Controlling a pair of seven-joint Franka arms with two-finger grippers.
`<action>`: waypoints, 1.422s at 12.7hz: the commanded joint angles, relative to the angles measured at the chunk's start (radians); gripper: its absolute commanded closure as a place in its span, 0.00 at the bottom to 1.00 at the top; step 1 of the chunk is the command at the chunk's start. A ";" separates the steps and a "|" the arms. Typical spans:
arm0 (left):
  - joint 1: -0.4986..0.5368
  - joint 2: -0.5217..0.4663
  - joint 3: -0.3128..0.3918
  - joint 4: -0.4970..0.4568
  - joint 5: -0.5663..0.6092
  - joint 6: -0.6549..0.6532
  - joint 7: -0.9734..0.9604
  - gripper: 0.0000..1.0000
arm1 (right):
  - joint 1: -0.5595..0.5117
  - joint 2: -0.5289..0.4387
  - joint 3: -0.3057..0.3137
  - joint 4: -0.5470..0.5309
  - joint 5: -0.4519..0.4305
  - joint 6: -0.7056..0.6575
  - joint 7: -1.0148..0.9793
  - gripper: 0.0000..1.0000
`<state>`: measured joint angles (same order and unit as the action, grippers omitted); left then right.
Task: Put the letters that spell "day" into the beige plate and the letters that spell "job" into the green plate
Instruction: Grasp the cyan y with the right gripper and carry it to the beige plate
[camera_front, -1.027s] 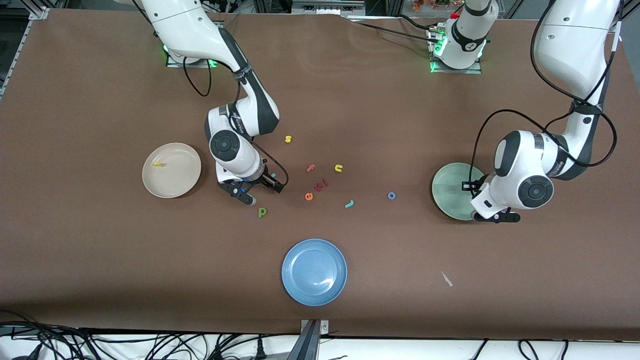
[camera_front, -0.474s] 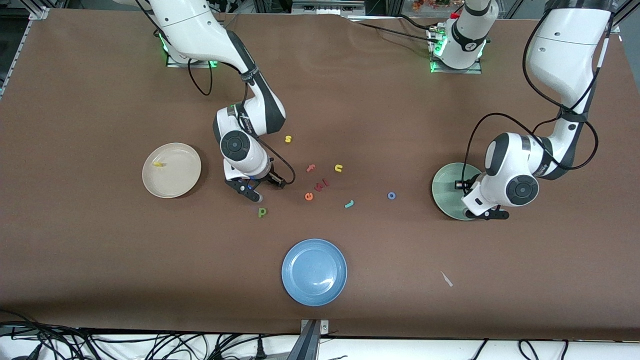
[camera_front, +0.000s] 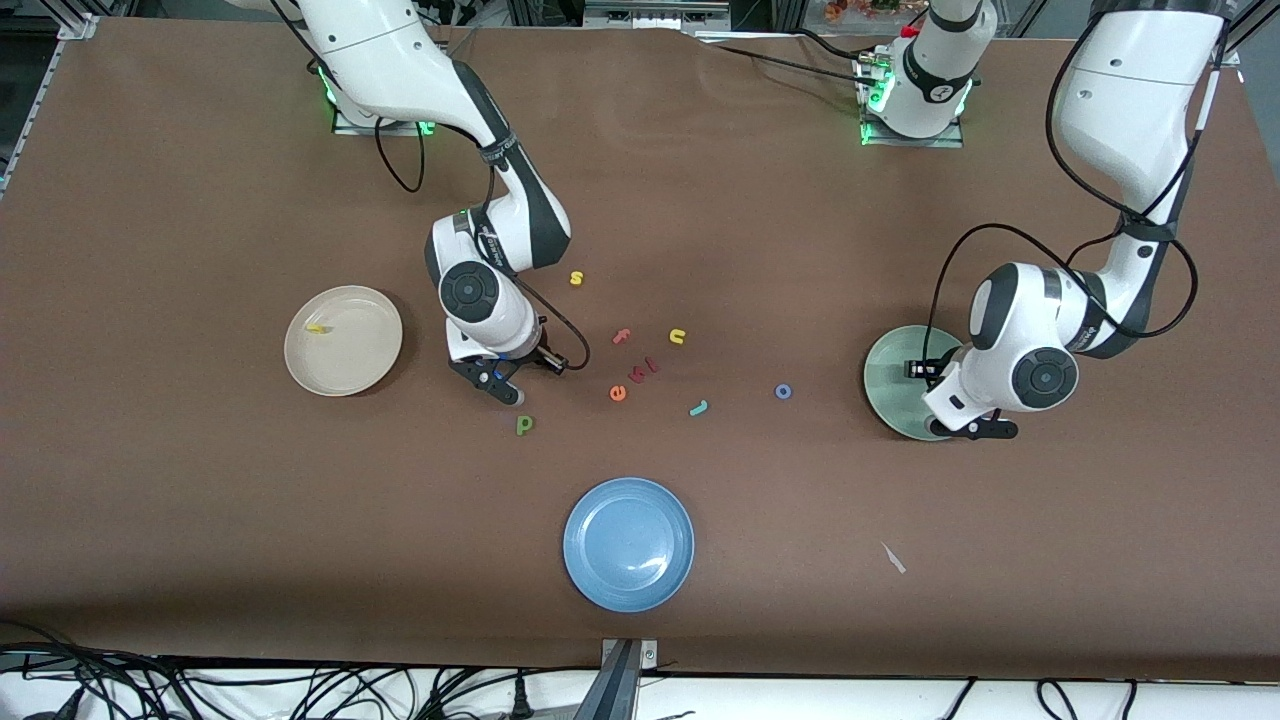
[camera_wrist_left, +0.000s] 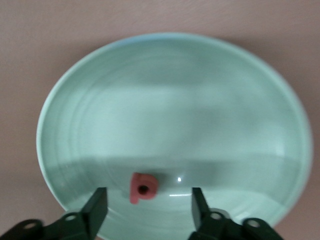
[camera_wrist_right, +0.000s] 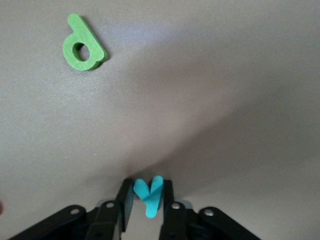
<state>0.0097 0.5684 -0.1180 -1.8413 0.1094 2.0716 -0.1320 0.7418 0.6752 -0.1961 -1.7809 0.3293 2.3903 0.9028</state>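
Observation:
My right gripper (camera_wrist_right: 149, 200) is shut on the teal "y" (camera_wrist_right: 149, 195), low at the table. In the front view this gripper (camera_front: 500, 384) is beside the beige plate (camera_front: 343, 340), which holds the yellow "a" (camera_front: 317, 328). The green "p" (camera_front: 524, 425) (camera_wrist_right: 82, 45) lies close by, nearer the front camera. My left gripper (camera_wrist_left: 148, 207) hangs open over the green plate (camera_wrist_left: 175, 100) (camera_front: 888, 385), with the red-pink "b" (camera_wrist_left: 142, 187) lying loose in the plate under its fingers. The teal "j" (camera_front: 699, 407) and blue "o" (camera_front: 783, 391) rest on the table between the arms.
Mid-table lie a yellow "s" (camera_front: 576, 278), pink "f" (camera_front: 622, 336), yellow "u" (camera_front: 677, 336), orange "e" (camera_front: 618, 393) and small red pieces (camera_front: 645, 368). A blue plate (camera_front: 628, 543) sits near the front edge, and a white scrap (camera_front: 893, 558) lies toward the left arm's end.
The right gripper shifted slightly and closed on the "y". The left gripper moved a little over the green plate and opened, leaving the "b" lying in it.

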 joint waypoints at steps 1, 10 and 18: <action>0.000 -0.062 -0.054 0.029 0.007 -0.050 -0.005 0.00 | 0.002 0.017 -0.005 0.021 0.019 -0.002 -0.005 0.99; -0.120 0.010 -0.175 0.188 0.007 -0.016 -0.020 0.00 | -0.088 -0.097 -0.215 0.030 -0.003 -0.396 -0.516 1.00; -0.200 0.123 -0.175 0.165 0.018 0.145 -0.271 0.03 | -0.088 -0.224 -0.433 -0.195 0.002 -0.369 -1.026 0.67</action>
<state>-0.1813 0.6762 -0.2982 -1.6911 0.1094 2.2027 -0.3776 0.6395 0.4860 -0.6270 -1.9283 0.3282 1.9974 -0.0892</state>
